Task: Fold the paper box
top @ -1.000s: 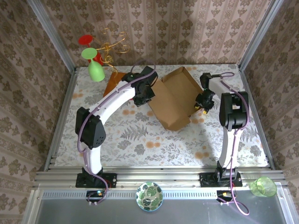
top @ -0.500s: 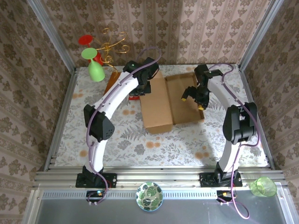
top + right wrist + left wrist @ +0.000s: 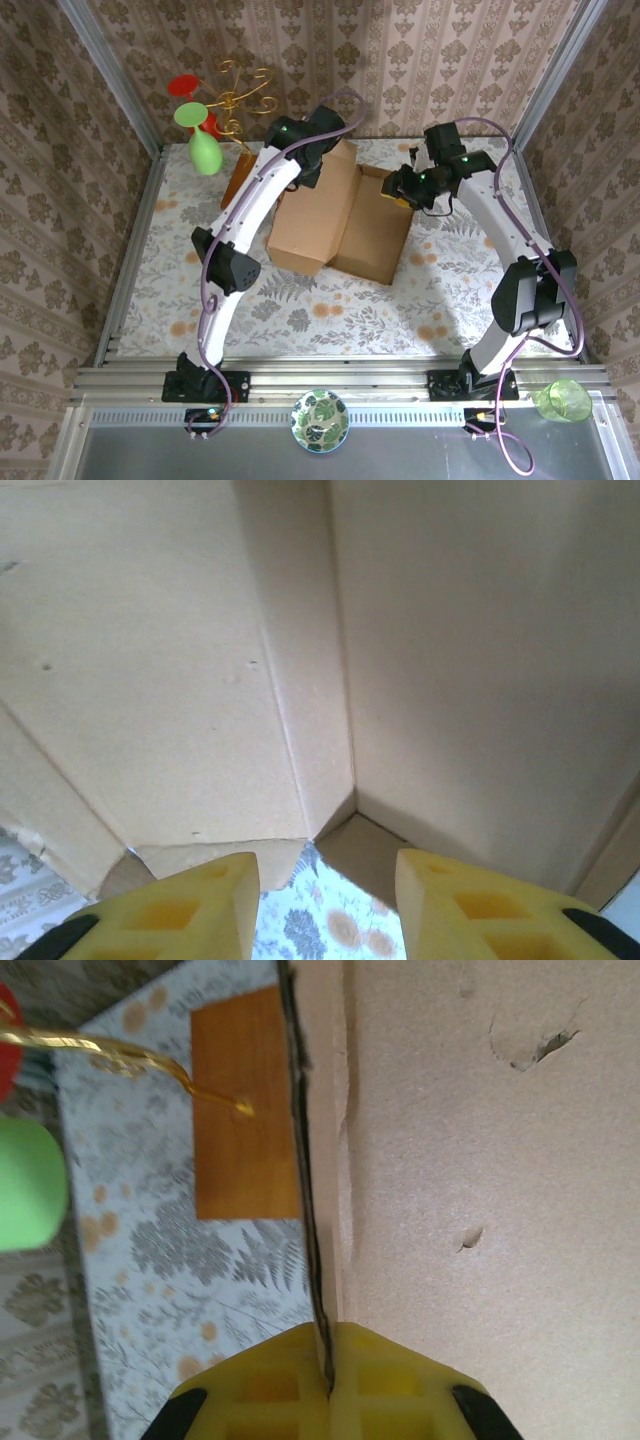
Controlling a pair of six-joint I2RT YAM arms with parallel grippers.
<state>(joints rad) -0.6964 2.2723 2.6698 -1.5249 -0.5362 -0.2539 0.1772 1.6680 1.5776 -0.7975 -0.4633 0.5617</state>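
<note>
- paper box point(image 3: 340, 215): large, plain brown corrugated cardboard, creased panels standing at angles.
- left gripper point(image 3: 328, 1385): fingers pinching the box's edge.
- right gripper point(image 3: 325, 870): fingers spread, facing the box's inner panels.

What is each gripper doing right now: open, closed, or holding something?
Left gripper: closed on the edge of the paper box.
Right gripper: open, holding nothing.

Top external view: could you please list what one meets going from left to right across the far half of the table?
Green glass → wooden board → paper box.
</note>
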